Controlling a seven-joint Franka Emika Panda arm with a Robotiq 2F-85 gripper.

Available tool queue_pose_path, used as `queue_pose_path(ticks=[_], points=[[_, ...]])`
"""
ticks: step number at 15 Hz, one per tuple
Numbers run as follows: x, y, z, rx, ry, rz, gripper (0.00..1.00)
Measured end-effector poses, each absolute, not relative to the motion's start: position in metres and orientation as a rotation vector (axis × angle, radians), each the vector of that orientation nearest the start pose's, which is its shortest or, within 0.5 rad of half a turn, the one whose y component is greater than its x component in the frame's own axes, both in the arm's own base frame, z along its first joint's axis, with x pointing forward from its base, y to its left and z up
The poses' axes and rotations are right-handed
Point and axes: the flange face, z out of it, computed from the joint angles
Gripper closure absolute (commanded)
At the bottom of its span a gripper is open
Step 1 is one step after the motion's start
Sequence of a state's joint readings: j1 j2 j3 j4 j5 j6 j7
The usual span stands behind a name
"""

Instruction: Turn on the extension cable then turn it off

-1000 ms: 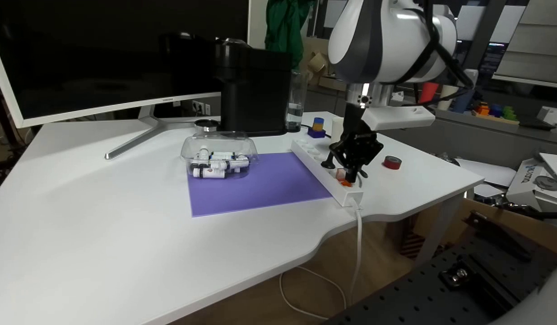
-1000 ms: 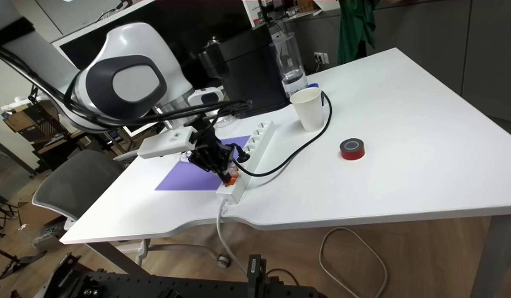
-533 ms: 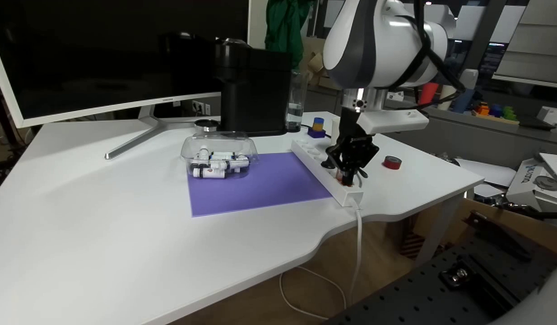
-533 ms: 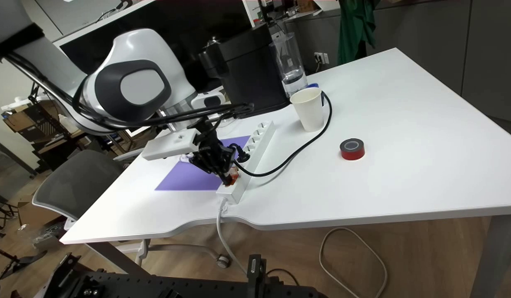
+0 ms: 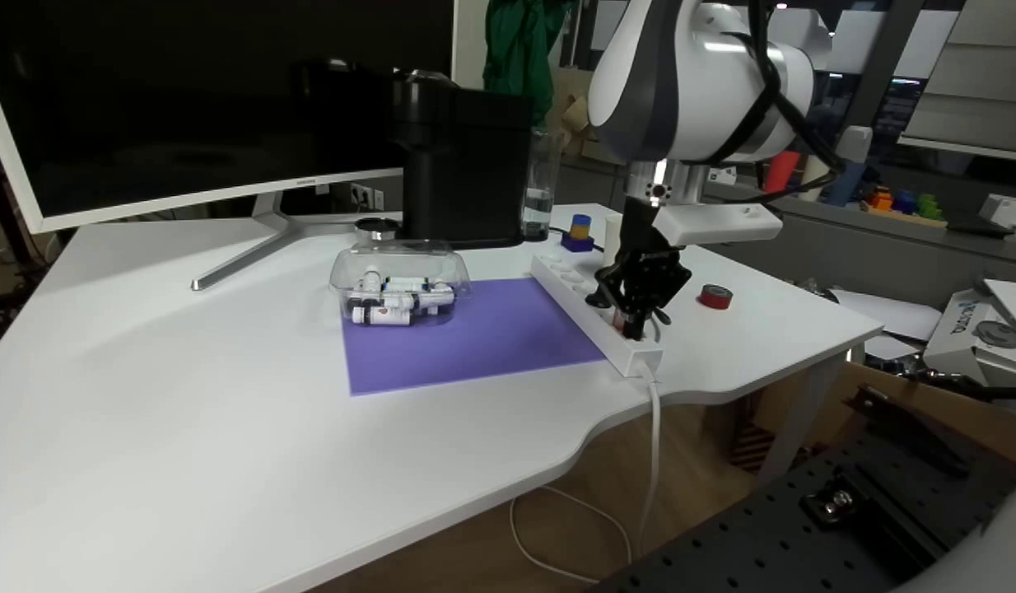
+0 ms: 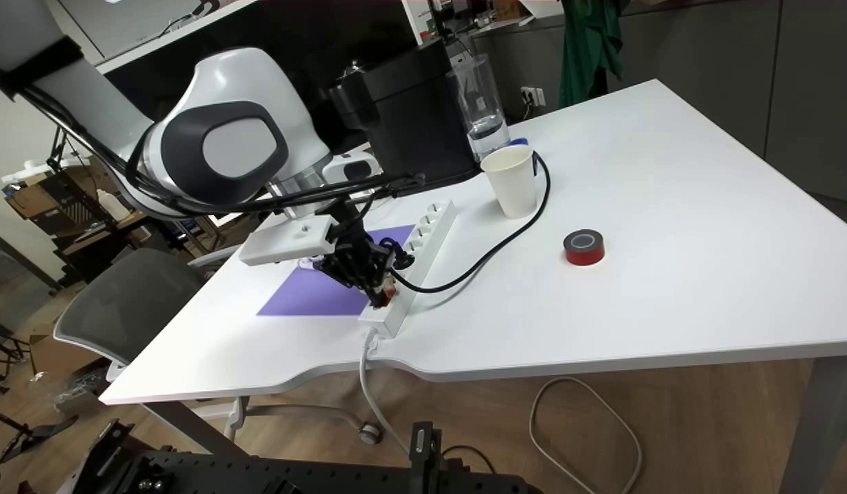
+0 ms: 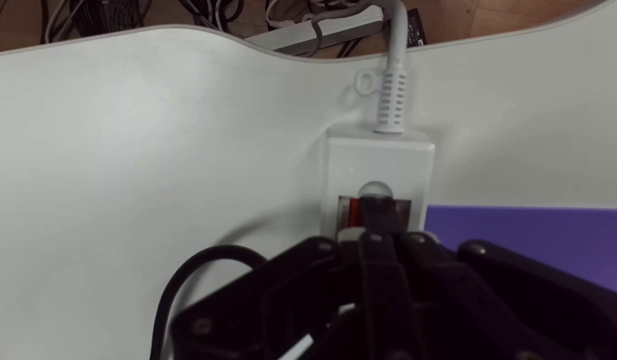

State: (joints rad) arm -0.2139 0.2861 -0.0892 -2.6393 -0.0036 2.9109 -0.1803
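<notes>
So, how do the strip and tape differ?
Shape: the strip is long and narrow, the tape short and round. Colour: the strip is mostly white, the tape red and black. State: the end effector is at the strip's switch; the tape sits apart. Both rest on the table.

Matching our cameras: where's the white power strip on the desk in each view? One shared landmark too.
In an exterior view: power strip right of centre, purple sheet to its left.
In an exterior view: power strip near centre, purple sheet to its left.
In the wrist view: power strip just right of centre, partly hidden by the gripper; purple sheet to its right.
Shared landmark: purple sheet.
</notes>
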Motion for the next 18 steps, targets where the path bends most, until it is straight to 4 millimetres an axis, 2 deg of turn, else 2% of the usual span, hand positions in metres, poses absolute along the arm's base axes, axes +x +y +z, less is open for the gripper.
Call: queue_pose_path(ticks=[5, 8, 15, 18], points=[[0.397, -0.136, 0.147, -3.118, 0.202, 0.030, 1.00], [0.397, -0.138, 0.147, -3.114, 0.130, 0.022, 1.00], [0.394, -0.146, 0.147, -3.068, -0.307, -0.033, 1.00], [0.394, -0.147, 0.147, -3.056, -0.420, -0.039, 1.00]])
